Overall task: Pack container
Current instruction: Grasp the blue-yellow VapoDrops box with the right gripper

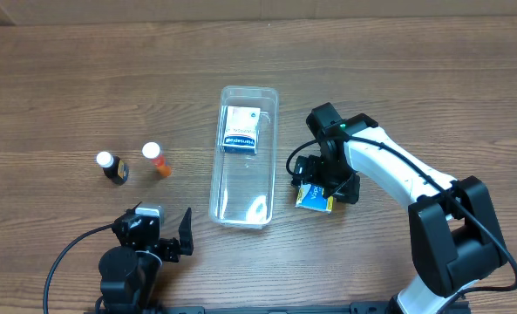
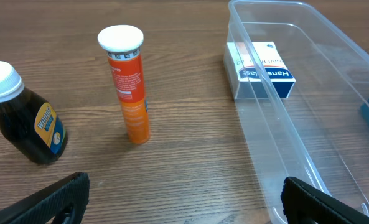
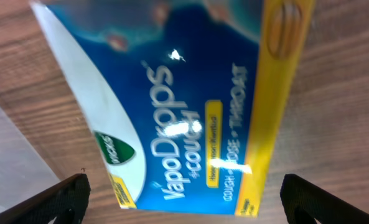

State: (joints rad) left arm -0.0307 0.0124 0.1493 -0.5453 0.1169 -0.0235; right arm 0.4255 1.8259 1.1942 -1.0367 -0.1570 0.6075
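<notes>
The clear plastic container (image 1: 243, 157) lies lengthwise in the middle of the table; it also shows in the left wrist view (image 2: 308, 112). A white and blue box (image 1: 241, 129) lies inside its far end and shows in the left wrist view (image 2: 263, 70). A blue and yellow VapoDrops box (image 1: 313, 198) lies on the table right of the container and fills the right wrist view (image 3: 190, 99). My right gripper (image 1: 326, 181) is open just above it, fingers either side. My left gripper (image 1: 164, 234) is open and empty near the front edge.
An orange tube with a white cap (image 1: 157, 160) and a dark brown bottle with a white cap (image 1: 112, 167) stand left of the container. Both show in the left wrist view, the tube (image 2: 128, 87) and the bottle (image 2: 25, 118).
</notes>
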